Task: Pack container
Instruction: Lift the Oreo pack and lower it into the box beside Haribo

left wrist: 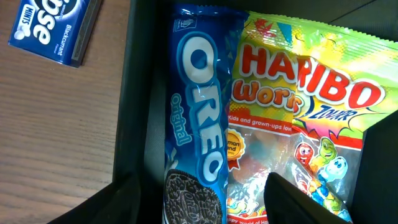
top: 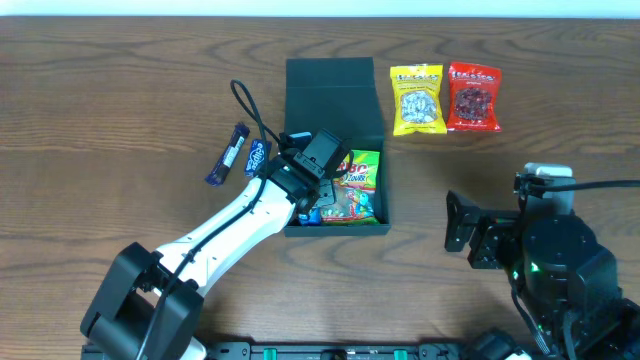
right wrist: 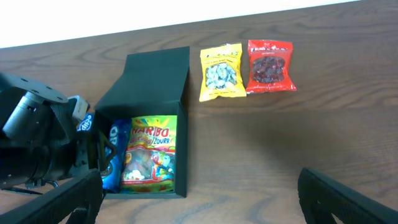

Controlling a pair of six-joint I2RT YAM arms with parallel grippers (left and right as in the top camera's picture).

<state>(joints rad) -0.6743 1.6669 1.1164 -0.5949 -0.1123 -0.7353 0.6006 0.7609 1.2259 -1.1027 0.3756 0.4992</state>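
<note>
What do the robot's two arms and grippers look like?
The left arm has white tubular links between black joints, with a black cable looping off its wrist. The right arm is bulky and black, with a small green light. The left gripper and right gripper have plain black fingers.

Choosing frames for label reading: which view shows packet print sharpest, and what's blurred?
Left wrist view: Oreo pack and Haribo bag print crisp, left gripper's fingers dark and soft below. Overhead: labels small. Right wrist view: right gripper's fingers blurred at the bottom.
</note>
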